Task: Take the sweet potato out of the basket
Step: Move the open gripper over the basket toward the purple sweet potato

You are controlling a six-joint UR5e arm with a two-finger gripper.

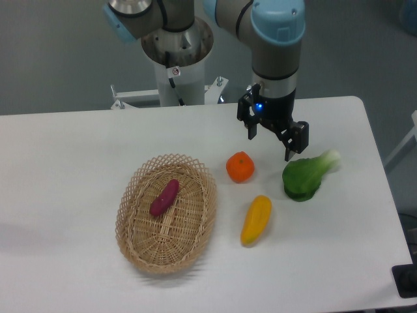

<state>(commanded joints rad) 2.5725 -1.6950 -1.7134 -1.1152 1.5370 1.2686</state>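
Note:
The sweet potato point(164, 197) is a small magenta-purple tuber lying at a slant inside the oval tan wicker basket point(138, 195), left of the table's middle. My gripper point(270, 147) hangs above the table to the right of the basket, behind the round orange. Its two black fingers are spread apart and nothing is between them. It is well clear of the sweet potato and the basket.
A round orange point(240, 167) sits just right of the basket. A yellow-orange oblong fruit point(256, 220) lies in front of it. A green leafy vegetable point(306, 175) lies to the right, far below the gripper. The arm's base point(176, 49) stands behind the table.

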